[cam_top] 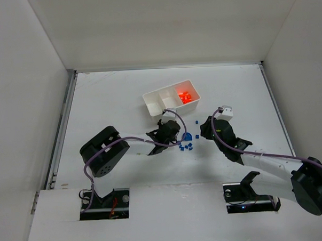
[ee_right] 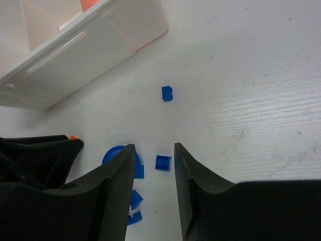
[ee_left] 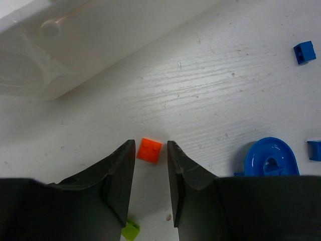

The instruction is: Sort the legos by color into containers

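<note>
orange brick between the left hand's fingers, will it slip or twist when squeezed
The small orange plastic brick looks rigid and light, so it should lift easily. It lies askew to the open left hand, so it may twist square on closing. Flat-sided, it shouldn't roll.

Orange brick (ee_left: 150, 150) (white tray (ee_right: 85, 55), blue brick (ee_right: 167, 93))

Left hand (ee_left: 150, 146) and right hand (ee_right: 154, 148) spread

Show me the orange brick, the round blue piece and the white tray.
orange brick (ee_left: 150, 150), left wrist view, its top face.
round blue piece (ee_left: 271, 158), left wrist view, its middle.
white tray (cam_top: 154, 102), top external view, its left end.
</note>
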Available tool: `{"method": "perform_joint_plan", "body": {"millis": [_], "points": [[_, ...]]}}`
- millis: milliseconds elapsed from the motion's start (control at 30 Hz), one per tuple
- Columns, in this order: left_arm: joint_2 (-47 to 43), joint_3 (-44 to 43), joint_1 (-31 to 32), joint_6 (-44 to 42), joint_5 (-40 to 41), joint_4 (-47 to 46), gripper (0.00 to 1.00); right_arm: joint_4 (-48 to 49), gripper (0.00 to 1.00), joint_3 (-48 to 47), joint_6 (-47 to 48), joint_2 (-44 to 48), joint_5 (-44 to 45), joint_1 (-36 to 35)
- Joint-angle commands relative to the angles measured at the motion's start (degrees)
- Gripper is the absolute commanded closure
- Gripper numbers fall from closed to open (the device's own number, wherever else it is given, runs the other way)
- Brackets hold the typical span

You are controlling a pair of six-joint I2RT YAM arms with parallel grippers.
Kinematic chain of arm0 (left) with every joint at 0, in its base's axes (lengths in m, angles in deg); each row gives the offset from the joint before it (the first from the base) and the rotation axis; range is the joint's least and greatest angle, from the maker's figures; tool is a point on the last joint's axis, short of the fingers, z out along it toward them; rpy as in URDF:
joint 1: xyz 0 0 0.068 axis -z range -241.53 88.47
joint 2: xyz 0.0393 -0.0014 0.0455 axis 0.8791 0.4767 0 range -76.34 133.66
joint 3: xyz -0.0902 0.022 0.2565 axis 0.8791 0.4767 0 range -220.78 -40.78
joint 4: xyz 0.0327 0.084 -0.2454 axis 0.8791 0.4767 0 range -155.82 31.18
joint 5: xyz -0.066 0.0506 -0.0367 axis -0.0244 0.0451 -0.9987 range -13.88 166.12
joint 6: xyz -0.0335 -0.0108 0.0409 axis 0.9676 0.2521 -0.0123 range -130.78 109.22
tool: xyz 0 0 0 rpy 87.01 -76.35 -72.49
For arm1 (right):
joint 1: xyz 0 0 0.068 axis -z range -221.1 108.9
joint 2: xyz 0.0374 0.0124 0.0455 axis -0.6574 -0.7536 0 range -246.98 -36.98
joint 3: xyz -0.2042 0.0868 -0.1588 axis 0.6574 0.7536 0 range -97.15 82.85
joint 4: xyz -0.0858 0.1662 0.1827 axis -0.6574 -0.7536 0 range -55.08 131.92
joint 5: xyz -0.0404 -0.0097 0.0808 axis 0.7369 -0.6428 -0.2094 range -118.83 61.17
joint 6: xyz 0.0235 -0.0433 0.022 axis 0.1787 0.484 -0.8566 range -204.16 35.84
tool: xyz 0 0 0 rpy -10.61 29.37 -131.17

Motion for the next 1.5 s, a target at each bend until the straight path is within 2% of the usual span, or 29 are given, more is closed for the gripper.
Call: {"method": "perform_joint_plan", "body": {"millis": [0, 367, 867, 1100, 1467], "points": [[-0.2, 1.7, 0.8, 1.0, -1.3, 4.0, 0.73, 2.3, 0.58, -0.8, 0.3, 0.5, 1.2, 0.0], [-2.4, 2.5, 1.5, 0.5, 2.0, 4.2, 0.86, 2.2, 0.58, -0.6, 0.3, 1.9, 1.4, 0.0], [-11.8, -0.7, 1.7, 0.9, 3.3, 7.2, 0.86, 2.1, 0.58, -0.4, 0.4, 2.7, 1.5, 0.0], [-11.4, -11.0, -1.3, 0.5, -0.8, 6.9, 0.85, 2.1, 0.58, 0.0, 0.2, 4.0, 1.6, 0.0], [9.5, -36.0, -7.3, -2.0, -5.8, 9.1, 0.82, 2.2, 0.58, 0.0, 0.1, 3.8, 0.9, 0.3]]}}
